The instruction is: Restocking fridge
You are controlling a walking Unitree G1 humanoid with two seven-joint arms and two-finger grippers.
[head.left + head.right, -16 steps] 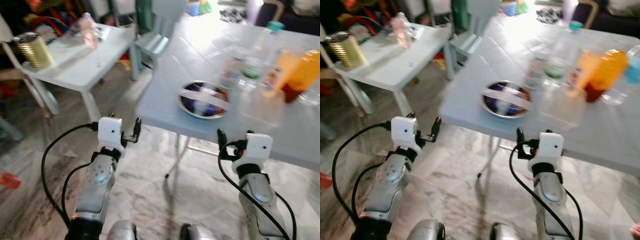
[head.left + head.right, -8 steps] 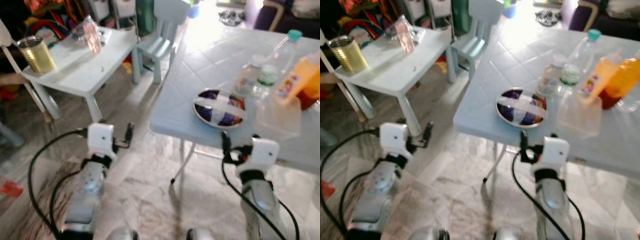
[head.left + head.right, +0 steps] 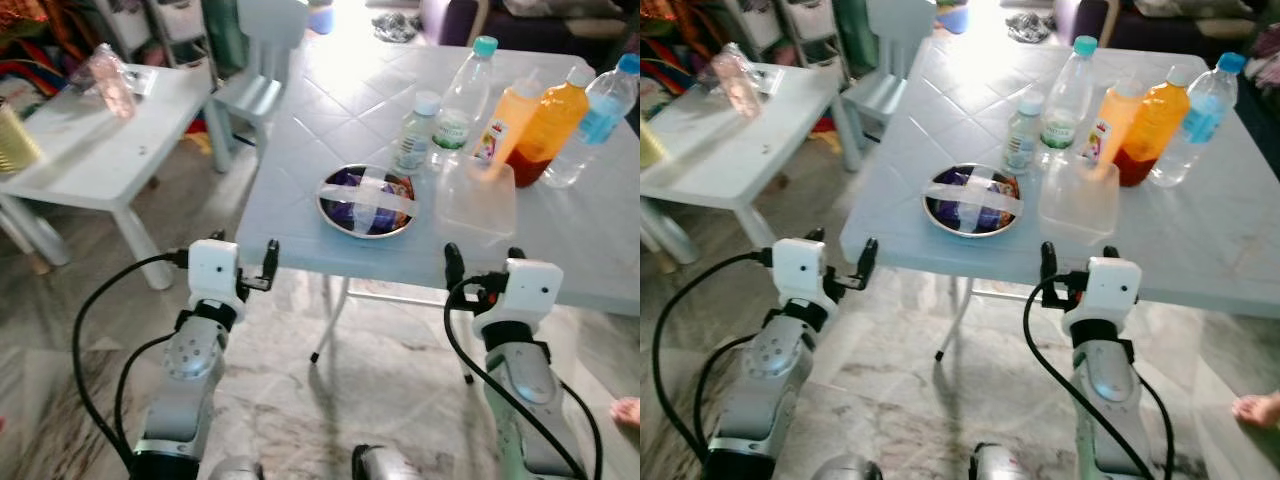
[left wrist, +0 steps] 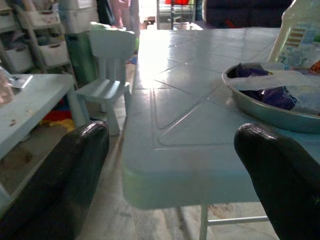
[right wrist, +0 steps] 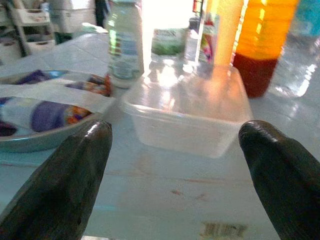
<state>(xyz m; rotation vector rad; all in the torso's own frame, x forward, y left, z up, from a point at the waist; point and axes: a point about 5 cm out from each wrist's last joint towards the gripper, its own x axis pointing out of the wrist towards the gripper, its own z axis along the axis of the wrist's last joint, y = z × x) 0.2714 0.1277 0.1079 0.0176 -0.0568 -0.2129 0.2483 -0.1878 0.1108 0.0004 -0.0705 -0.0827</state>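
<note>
clear tub [image 5: 187, 111] ahead of right pincer [image 5: 172, 175] (spread)

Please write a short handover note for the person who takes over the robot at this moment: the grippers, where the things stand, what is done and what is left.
Left gripper: open, holding nothing, level with the near corner of the light blue table.
Right gripper: open, holding nothing, at the near table edge, facing the clear plastic container.
On the table: metal bowl crossed with tape strips, beside the container; behind them a small bottle, a green-capped bottle, two orange drink bottles and a blue-capped bottle.
Done: the robot stands at the table.
Left: nothing is picked up yet; every item remains to be carried.
</note>
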